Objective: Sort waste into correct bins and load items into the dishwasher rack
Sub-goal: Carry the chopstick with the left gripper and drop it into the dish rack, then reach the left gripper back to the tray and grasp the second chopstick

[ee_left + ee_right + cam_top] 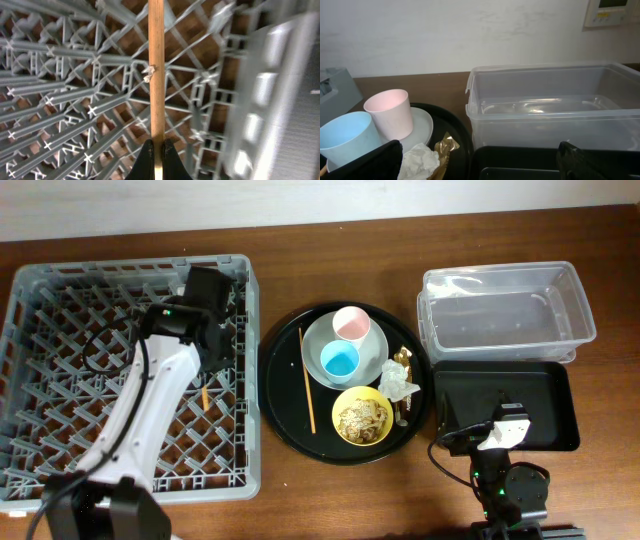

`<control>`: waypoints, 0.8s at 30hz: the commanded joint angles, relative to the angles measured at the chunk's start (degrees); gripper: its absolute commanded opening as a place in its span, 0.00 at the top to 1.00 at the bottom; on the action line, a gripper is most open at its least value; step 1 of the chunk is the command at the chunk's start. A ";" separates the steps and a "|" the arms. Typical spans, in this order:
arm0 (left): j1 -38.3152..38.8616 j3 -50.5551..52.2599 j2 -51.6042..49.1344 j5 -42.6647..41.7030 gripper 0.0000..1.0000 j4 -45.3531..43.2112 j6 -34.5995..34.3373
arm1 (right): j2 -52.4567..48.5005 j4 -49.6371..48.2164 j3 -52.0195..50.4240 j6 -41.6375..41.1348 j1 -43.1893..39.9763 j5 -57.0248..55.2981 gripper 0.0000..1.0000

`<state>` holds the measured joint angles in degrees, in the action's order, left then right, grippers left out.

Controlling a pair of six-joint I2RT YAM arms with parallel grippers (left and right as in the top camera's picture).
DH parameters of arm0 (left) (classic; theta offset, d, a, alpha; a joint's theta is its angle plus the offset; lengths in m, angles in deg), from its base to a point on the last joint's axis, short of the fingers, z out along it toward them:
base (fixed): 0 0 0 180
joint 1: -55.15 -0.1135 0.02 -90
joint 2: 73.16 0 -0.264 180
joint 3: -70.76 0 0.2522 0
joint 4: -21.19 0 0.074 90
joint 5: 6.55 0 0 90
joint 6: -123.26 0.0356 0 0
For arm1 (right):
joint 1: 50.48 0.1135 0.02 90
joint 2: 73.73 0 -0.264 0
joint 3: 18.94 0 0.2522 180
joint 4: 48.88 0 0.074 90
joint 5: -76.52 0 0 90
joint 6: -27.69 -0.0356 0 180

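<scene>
The grey dishwasher rack fills the left side of the table, and the left arm reaches over its right half. The left gripper is clenched on one wooden chopstick, pinched near its middle between the two dark fingers. The stick runs straight out over the lattice of pegs, with a small pale fleck stuck to its side. Whether its far end touches the rack cannot be told. Just right of the rack lies the round black tray. The second chopstick lies flat on its left part, beside the pale grey-green plate. On the plate stand the pink cup to the rear and the blue cup in front, close together and both upright. In front of the plate sits the yellow bowl, holding the beige-brown food scraps. The crumpled white napkin lies at the tray's right edge, touching the gold wrapper. Further right the clear tub stands at the rear, with the black rectangular tray just in front of it. The right gripper hangs over that tray's near part, its fingers spread wide and holding nothing
</scene>
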<state>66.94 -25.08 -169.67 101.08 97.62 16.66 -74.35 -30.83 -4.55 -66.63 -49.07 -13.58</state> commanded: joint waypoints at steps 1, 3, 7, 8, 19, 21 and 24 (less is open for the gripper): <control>-2.27 2.36 -3.39 0.79 1.00 -0.90 4.39 | 0.44 0.35 -0.31 0.02 -0.42 -0.52 0.01; -2.67 2.67 -4.98 0.83 0.99 -0.90 5.20 | 0.42 0.35 -0.31 0.02 -0.42 -0.52 0.01; -2.71 2.69 -6.86 0.83 1.00 -1.66 7.56 | 0.42 0.35 -0.31 0.02 -0.42 -0.52 0.01; -2.71 2.69 -7.13 0.83 1.00 -1.97 7.54 | 0.42 0.35 -0.31 0.02 -0.42 -0.52 0.01; -2.71 2.38 -7.04 0.81 0.72 -1.42 7.48 | 0.42 0.35 -0.31 0.02 -0.42 -0.52 0.01; -2.71 1.18 -6.54 0.81 0.72 -0.31 7.48 | 0.44 0.35 -0.31 0.02 -0.42 -0.52 0.01; -2.67 -3.78 -4.11 -2.51 0.72 4.52 4.28 | 0.42 0.35 -0.31 0.02 -0.42 -0.52 0.01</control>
<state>64.42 -23.55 -176.36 101.26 99.11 23.37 -74.35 -30.83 -4.55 -66.67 -49.07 -13.58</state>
